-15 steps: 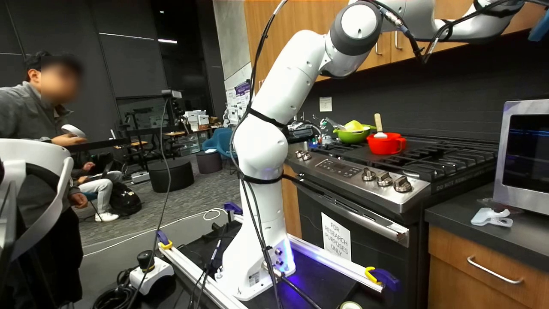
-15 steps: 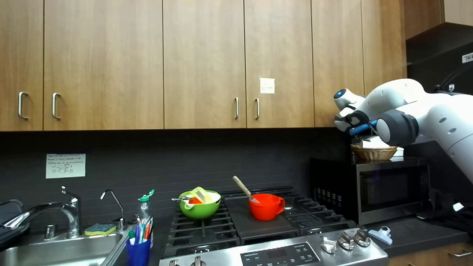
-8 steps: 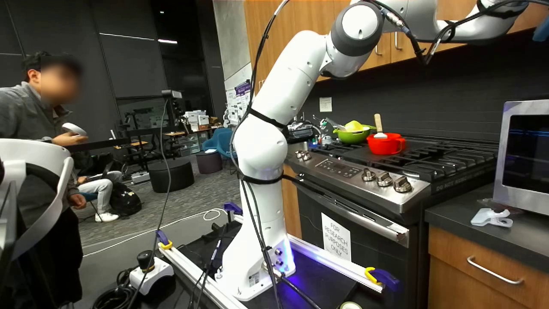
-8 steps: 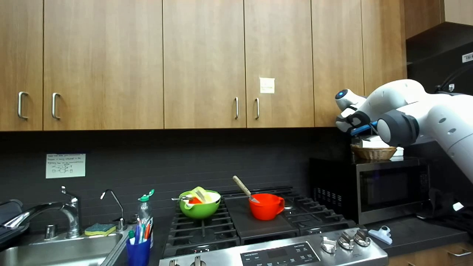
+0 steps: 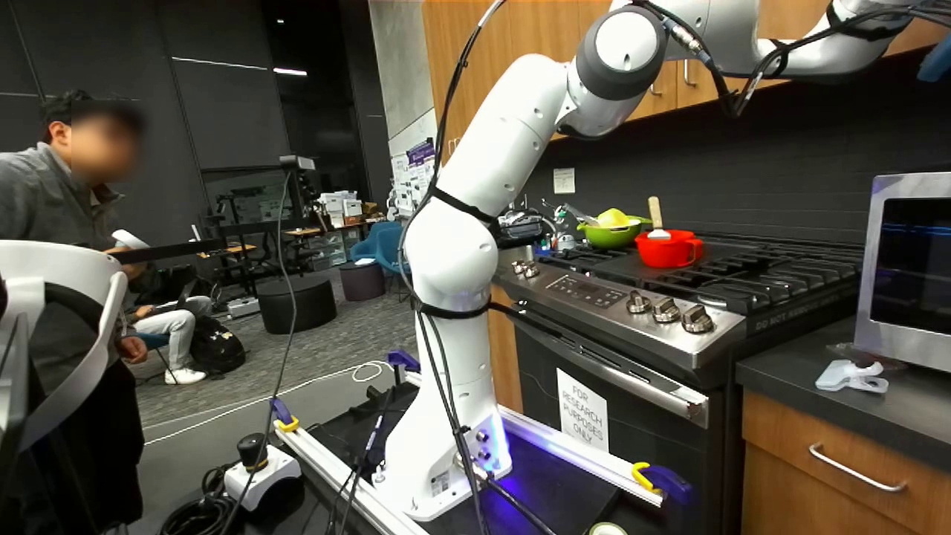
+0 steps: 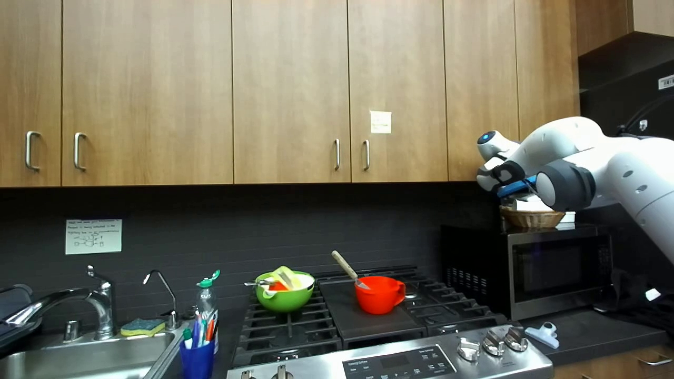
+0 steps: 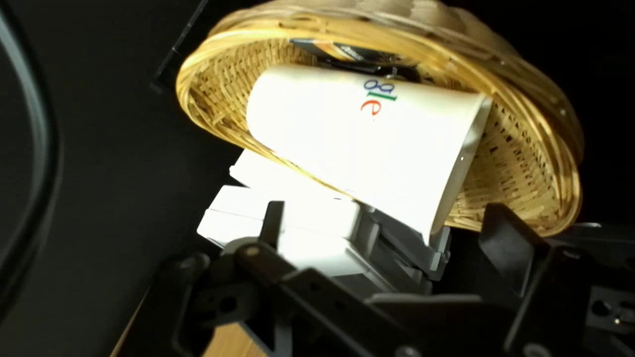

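Compared with half a second ago, the robot arm [image 6: 568, 139] sits slightly lower in an exterior view, while the basket [image 7: 516, 173], green bowl [image 6: 284, 301] and red pot [image 6: 380, 297] have stayed put. At the left, a person [image 5: 44, 197] has the white controller [image 5: 130, 239] lower than before.

The gripper [image 7: 386, 206] is released, its fingers spread well apart by the basket's near rim. Inside the basket a white cup [image 7: 342, 124] lies on its side, mouth to the right in the wrist view, lettered "gle"; a dark packet [image 7: 354, 52] sits on its far side. White boxes [image 7: 238, 215] lie outside the near rim.

The basket stands on the microwave [image 6: 558, 268], right of the stove [image 6: 316, 367]. There, the green bowl holds yellow [image 6: 287, 278] and orange pieces [image 6: 277, 286]; the red pot, to its right, holds a wooden-handled spatula [image 6: 343, 264]. At the near left, a blue cup [image 6: 196, 362] holds pens [image 6: 200, 331].

Glare washes out the white cup and boxes, and the cup partly covers the packet. The arm's end is cut off in an exterior view. Whether a finger touches the basket, I cannot tell.
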You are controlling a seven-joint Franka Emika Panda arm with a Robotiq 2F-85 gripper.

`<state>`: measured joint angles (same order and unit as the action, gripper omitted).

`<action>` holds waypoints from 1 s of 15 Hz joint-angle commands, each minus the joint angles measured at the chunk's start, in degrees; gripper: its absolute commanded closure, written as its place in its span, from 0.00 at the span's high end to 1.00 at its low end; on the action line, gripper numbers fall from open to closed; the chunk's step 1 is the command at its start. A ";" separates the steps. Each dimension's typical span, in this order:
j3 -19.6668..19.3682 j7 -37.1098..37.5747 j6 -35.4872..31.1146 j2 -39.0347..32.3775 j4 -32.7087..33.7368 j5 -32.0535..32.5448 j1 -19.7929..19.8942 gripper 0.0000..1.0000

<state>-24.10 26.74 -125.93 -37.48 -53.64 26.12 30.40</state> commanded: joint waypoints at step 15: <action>-3.99 5.38 -10.95 -2.12 -0.45 4.00 0.05 1.00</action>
<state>-27.46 31.71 -135.86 -39.70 -53.74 29.34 30.40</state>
